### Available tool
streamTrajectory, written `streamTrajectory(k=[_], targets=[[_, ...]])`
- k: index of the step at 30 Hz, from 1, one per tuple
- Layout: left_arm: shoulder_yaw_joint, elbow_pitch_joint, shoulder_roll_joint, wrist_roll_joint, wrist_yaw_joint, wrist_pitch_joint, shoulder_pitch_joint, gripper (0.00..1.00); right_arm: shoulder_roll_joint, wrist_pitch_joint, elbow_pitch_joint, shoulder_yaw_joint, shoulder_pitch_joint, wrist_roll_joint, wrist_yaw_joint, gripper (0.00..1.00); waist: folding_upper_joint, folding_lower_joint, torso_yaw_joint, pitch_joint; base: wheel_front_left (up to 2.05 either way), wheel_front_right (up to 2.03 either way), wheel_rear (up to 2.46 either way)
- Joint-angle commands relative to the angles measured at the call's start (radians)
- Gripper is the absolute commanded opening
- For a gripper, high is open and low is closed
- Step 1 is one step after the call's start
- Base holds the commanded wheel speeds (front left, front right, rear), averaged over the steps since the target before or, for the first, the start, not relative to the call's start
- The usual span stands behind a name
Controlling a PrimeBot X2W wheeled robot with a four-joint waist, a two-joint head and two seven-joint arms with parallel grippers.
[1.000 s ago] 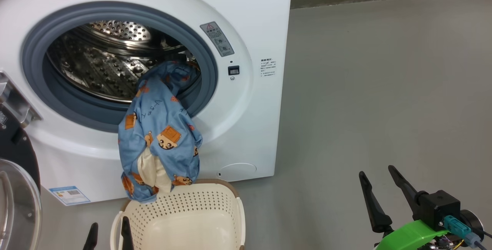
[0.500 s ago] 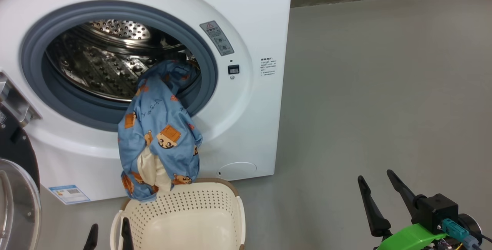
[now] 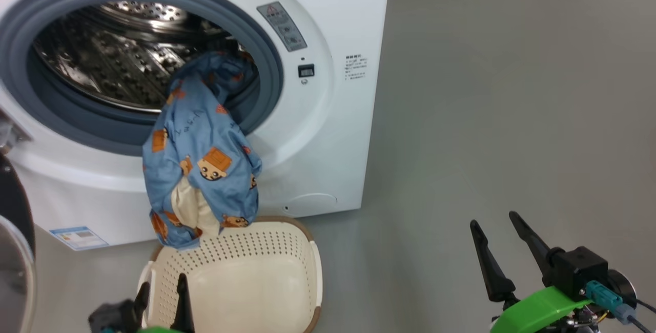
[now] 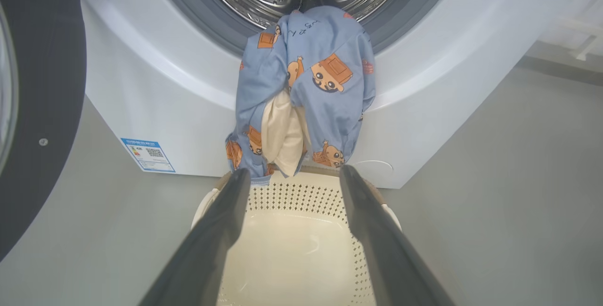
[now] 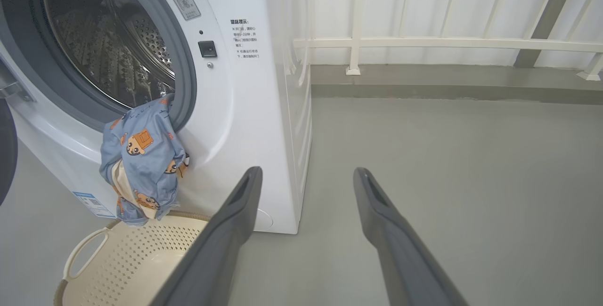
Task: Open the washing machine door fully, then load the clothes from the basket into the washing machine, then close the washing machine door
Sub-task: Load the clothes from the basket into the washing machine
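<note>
At far left, the washing machine door [image 3: 13,205] stands swung open beside the washing machine [image 3: 333,25], and the left gripper [image 3: 163,284] hovers over the near end of the basket [image 3: 307,243], jaws spread apart and holding nothing. At centre, the clothes [image 3: 200,164] hang as one blue bundle out of the steel drum [image 3: 102,66], draped across the grey rubber ring [image 3: 271,77] and down the white front, the lower end reaching the basket's rear rim. At right, the right gripper [image 3: 493,220] is above the grey floor [image 3: 487,92], well apart from the machine, jaws likewise apart
</note>
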Motion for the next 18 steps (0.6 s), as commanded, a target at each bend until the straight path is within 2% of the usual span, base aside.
streamTrajectory(k=[1,10,11,18], targets=[[0.030,0.020,0.008,-0.015,-0.010,0.008,-0.070,1.00,-0.009,-0.013,-0.031,0.024,-0.048,0.015,0.005,1.00,0.0000,-0.0001,-0.022,0.048,0.00,0.00,0.00],[0.054,0.357,0.030,-0.077,-0.095,0.029,-0.351,1.00,-0.008,-0.042,-0.025,0.036,-0.121,0.018,0.005,1.00,0.0000,-0.0001,-0.077,0.193,0.00,0.00,0.00],[0.054,0.357,0.030,-0.077,-0.095,0.029,-0.351,1.00,-0.008,-0.042,-0.025,0.036,-0.121,0.018,0.005,1.00,0.0000,-0.0001,-0.077,0.193,0.00,0.00,0.00],[0.081,0.579,0.067,-0.117,-0.153,0.030,-0.556,1.00,-0.007,-0.071,-0.007,0.045,-0.169,0.027,0.005,1.00,0.0000,-0.0001,-0.123,0.293,0.00,0.00,0.00]])
